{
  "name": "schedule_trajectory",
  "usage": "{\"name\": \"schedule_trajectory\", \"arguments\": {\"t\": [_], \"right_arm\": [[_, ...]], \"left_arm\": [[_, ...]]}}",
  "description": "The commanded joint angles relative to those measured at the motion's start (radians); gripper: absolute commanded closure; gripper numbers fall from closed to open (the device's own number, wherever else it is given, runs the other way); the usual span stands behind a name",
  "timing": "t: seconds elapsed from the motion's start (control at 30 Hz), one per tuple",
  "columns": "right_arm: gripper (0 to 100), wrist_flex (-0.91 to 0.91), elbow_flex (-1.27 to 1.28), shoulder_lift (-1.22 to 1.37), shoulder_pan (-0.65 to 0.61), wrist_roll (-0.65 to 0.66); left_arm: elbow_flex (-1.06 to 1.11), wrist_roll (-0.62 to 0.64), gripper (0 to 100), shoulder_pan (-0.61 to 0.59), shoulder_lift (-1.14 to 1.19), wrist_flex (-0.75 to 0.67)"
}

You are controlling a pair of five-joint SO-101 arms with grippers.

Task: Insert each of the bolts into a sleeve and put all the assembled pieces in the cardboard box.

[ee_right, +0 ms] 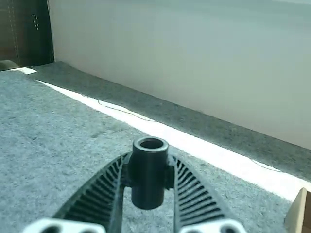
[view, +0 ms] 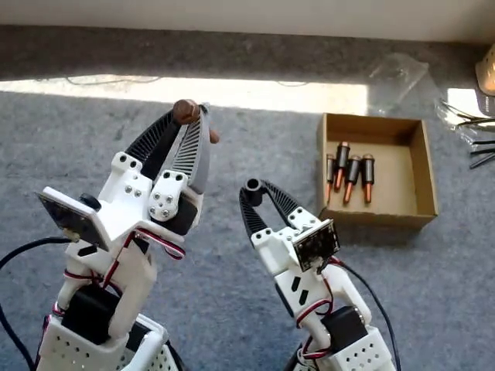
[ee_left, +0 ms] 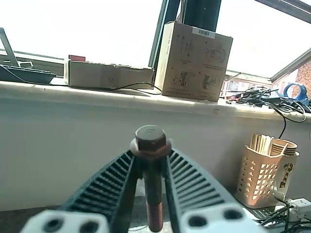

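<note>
Over carpet (view: 220,294), left hand (view: 191,117) grips bolt (ee_left: 150,141); right hand (view: 255,189) grips sleeve (ee_right: 149,170)

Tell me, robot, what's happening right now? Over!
Left tool shut on bolt. Right tool shut on sleeve. Four assembled pieces in cardboard box.
</note>
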Motion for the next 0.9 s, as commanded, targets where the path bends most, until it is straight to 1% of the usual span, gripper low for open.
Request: {"name": "schedule_trajectory", "arguments": {"t": [0.0, 0.13, 0.3, 0.5, 0.6, 0.63, 0.77, 0.8, 0.87], "right_arm": [[99.5, -0.068, 0.097, -0.007, -0.012, 0.009], [99.5, -0.081, 0.097, -0.002, -0.012, 0.009], [99.5, -0.079, 0.097, 0.001, -0.012, 0.009], [99.5, -0.076, 0.097, 0.002, -0.012, 0.009], [99.5, -0.050, 0.097, 0.001, -0.021, 0.009], [99.5, -0.044, 0.097, 0.001, -0.031, 0.012], [99.5, -0.016, 0.097, 0.001, -0.064, 0.015], [99.5, -0.013, 0.097, 0.001, -0.065, 0.015], [99.5, -0.013, 0.097, 0.001, -0.064, 0.015]], "left_arm": [[0.016, 0.015, 100, 0.024, -0.007, -0.028], [0.025, 0.009, 100, 0.068, -0.008, -0.028], [0.028, 0.009, 100, 0.070, -0.008, -0.023], [0.084, 0.009, 100, 0.071, -0.008, -0.025], [0.087, 0.006, 100, 0.090, -0.008, -0.025], [0.087, -0.018, 100, 0.110, -0.008, -0.025], [0.102, -0.199, 100, 0.219, -0.008, -0.005], [0.104, -0.219, 100, 0.234, -0.008, -0.003], [0.110, -0.219, 100, 0.245, -0.008, -0.003]]}}
